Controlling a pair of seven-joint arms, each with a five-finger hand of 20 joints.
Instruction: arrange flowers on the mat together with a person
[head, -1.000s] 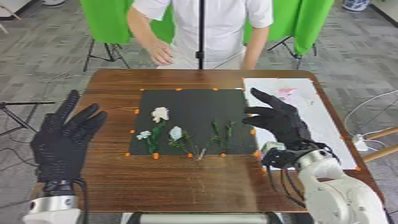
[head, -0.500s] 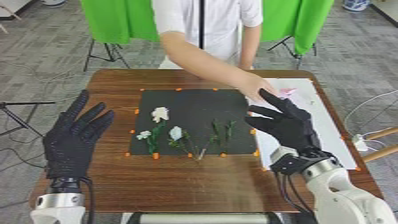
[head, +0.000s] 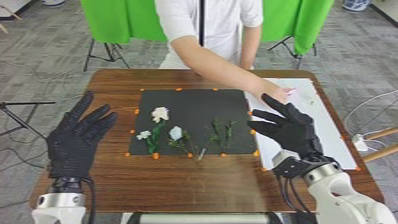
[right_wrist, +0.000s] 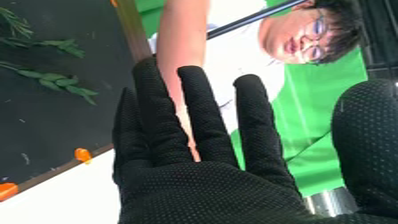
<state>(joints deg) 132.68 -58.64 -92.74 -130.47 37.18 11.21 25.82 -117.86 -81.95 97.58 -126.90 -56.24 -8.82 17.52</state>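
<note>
Flowers (head: 160, 113) lie on the mat (head: 191, 102), left hand (head: 73, 152) and right hand (head: 295, 136) spread wide.

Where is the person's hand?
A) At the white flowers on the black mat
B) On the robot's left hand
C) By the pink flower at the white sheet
C: the person's hand is right by the pink flower, over the white sheet.

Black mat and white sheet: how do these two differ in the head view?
The black mat is roughly square; the white sheet is longer and narrower. The mat bears white flowers and green sprigs; the sheet has a pink flower by the person's hand. Both lie flat on the table.
</note>
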